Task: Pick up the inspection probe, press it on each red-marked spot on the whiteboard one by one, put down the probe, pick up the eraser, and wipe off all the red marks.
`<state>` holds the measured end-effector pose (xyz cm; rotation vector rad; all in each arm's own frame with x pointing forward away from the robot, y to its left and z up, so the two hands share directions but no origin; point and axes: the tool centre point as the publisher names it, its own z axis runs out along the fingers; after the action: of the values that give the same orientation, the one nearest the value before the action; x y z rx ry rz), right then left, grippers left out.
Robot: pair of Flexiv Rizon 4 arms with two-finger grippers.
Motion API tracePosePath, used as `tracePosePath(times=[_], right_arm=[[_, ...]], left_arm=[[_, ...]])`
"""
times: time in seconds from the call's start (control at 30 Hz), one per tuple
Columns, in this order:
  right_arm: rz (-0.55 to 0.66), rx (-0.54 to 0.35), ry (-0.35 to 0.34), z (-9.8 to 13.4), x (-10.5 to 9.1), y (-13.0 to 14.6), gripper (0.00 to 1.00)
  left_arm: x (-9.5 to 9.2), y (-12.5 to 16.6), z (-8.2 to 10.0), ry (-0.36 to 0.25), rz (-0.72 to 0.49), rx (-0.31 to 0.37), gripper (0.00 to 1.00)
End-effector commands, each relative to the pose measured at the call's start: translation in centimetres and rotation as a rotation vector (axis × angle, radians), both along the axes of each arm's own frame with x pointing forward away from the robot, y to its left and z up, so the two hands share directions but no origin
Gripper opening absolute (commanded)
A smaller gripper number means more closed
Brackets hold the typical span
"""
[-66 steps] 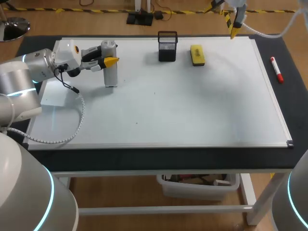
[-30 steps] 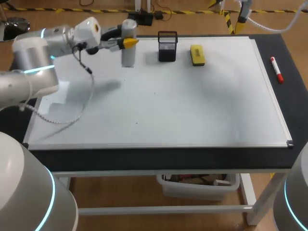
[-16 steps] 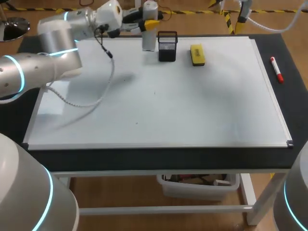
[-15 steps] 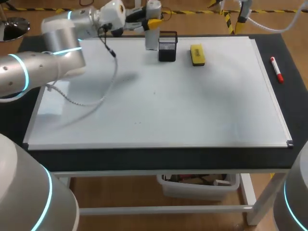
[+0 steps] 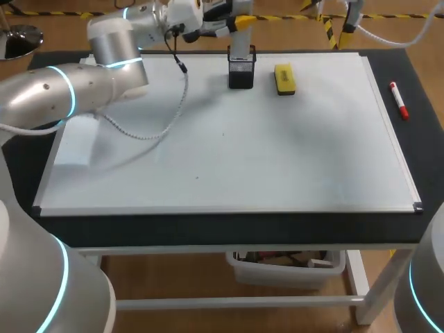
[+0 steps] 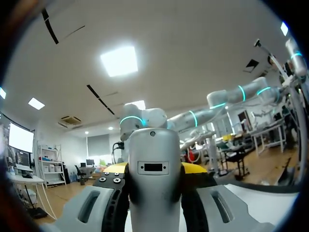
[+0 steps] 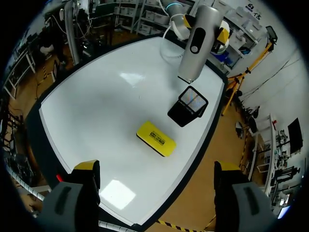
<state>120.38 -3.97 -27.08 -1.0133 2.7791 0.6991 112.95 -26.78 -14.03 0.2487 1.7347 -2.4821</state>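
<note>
My left gripper (image 5: 239, 21) is shut on the grey inspection probe (image 5: 241, 38), held upright at the back of the whiteboard (image 5: 229, 152). The probe's lower end hangs just above the black mesh cup (image 5: 241, 69). In the left wrist view the probe (image 6: 154, 169) fills the space between the yellow-tipped fingers. The yellow eraser (image 5: 284, 78) lies to the right of the cup. I see no red marks on the board. My right gripper (image 7: 157, 166) stands wide open high above the back right, looking down on the probe (image 7: 198, 41), the cup (image 7: 188, 106) and the eraser (image 7: 156, 138).
A red marker (image 5: 398, 100) lies on the black mat beside the whiteboard's right edge. My left arm (image 5: 83, 76) stretches over the board's back left part, with its cable hanging down to the surface.
My left arm has carried the probe from the board's left side rightward and toward the back, up to the mesh cup. The right gripper has stayed in place, open.
</note>
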Motion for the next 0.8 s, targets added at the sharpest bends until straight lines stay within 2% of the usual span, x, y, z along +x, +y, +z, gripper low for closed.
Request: tracePosePath(times=[0.03, 0.37, 0.8], right_arm=[[0.002, -0.006, 0.0, 0.2, 0.0, 0.0, 1.0], [0.002, -0.006, 0.0, 0.2, 0.0, 0.0, 1.0], [0.002, -0.006, 0.0, 0.2, 0.0, 0.0, 1.0]], left_arm=[[1.7, -1.1, -0.7, -0.022, -0.064, -0.015, 0.0], [2.9, -1.3, -1.6, -0.031, -0.075, -0.022, 0.0], [4.2, -1.2, -3.6, -0.02, -0.102, -0.023, 0.0]])
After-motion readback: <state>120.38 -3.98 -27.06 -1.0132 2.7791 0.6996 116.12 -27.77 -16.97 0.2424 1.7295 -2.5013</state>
